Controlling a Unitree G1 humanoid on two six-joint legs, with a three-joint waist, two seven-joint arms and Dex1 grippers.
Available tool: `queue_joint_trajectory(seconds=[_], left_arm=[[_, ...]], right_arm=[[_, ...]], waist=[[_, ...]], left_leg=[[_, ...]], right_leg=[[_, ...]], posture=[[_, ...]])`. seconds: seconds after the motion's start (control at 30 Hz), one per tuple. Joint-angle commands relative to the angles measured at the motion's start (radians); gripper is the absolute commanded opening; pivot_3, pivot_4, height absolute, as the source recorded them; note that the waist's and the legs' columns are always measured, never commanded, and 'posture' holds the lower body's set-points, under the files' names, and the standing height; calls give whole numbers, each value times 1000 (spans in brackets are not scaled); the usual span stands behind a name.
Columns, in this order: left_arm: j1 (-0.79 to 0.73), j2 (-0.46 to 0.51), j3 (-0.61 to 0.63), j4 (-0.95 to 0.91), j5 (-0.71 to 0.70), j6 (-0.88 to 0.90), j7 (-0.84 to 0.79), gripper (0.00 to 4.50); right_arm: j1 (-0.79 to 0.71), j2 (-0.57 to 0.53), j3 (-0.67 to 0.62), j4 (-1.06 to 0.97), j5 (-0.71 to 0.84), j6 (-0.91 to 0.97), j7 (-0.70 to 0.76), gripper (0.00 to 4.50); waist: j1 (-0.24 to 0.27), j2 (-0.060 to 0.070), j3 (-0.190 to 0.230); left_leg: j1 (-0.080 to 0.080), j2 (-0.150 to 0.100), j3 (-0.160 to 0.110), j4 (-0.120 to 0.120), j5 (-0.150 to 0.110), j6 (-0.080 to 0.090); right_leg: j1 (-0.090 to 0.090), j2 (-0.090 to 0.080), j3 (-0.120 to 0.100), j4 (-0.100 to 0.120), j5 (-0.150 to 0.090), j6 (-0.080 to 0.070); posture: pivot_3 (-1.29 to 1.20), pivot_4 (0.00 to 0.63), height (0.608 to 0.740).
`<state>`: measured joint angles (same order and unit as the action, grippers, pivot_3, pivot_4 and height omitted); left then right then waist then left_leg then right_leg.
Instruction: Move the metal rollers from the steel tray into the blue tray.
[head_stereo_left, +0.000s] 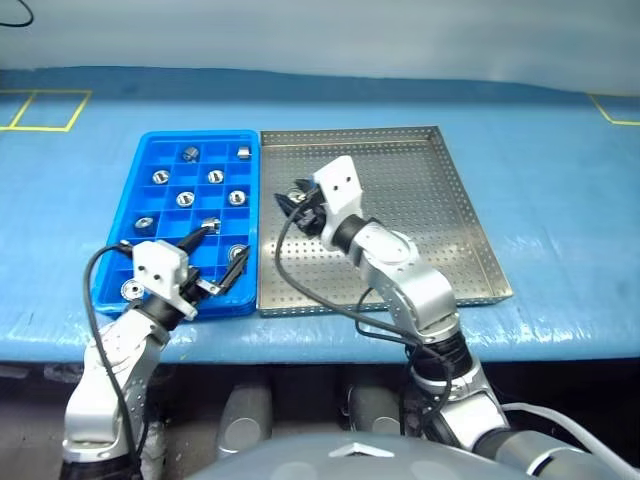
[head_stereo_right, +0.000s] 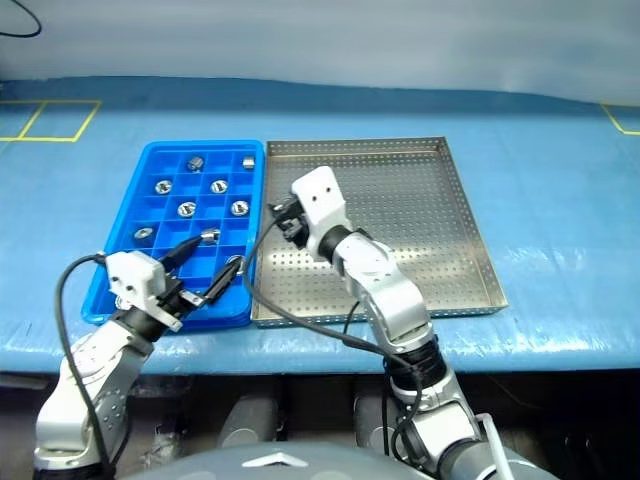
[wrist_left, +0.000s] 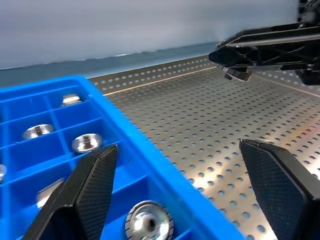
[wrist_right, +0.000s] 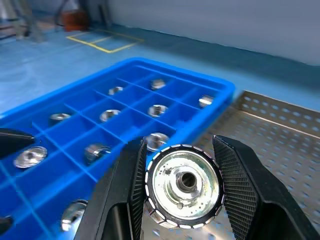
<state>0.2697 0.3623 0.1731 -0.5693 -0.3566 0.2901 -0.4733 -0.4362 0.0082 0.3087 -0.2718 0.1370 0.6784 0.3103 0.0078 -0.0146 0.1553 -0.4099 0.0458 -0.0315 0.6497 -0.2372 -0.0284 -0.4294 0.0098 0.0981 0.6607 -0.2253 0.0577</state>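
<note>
A shiny silver roller (wrist_right: 183, 186), ringed by small bright segments around a dark central hole, is clamped between the fingers of the right gripper (wrist_right: 183, 192) above the perforated steel tray (head_stereo_left: 440, 215), close to that tray's edge beside the blue tray (head_stereo_left: 145, 165). Just beyond the held piece, more metal rollers (head_stereo_left: 186, 199) are seen lying singly in the blue compartments. Its face is shown in the right wrist view; in the left eye view the piece shows between the fingertips. The left gripper (head_stereo_left: 212, 259) is spread wide and empty over the blue tray's near corner.
</note>
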Motion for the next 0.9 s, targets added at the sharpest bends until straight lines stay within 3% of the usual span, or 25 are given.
queue_joint_trajectory(seconds=[0.03,0.43,0.83,0.9], left_arm=[[71,0,71,-102,-13,-34,24,4294],[318,-75,183,-242,-17,-84,87,4294],[278,-78,125,-218,-5,-86,88,4294],[254,-71,107,-207,-5,-80,83,4294]], right_arm=[[-36,26,56,39,7,-50,41,1781],[-52,101,224,237,-13,-161,163,1781],[-60,121,202,457,-42,-222,186,1781],[-59,121,178,469,-42,-218,174,2496]], waist=[[22,0,0],[116,-2,0],[154,-2,0],[153,-2,0]], left_leg=[[0,0,0,0,0,0],[0,1,1,1,0,0],[0,1,1,0,0,-1],[0,1,1,0,0,-1]], right_leg=[[0,0,0,0,0,0],[0,-1,-2,-1,-5,-7],[-2,-1,-3,-1,-5,-8],[-1,0,-3,-1,-5,-8]], posture=[[333,150,740],[500,150,740],[500,150,740],[445,150,740]])
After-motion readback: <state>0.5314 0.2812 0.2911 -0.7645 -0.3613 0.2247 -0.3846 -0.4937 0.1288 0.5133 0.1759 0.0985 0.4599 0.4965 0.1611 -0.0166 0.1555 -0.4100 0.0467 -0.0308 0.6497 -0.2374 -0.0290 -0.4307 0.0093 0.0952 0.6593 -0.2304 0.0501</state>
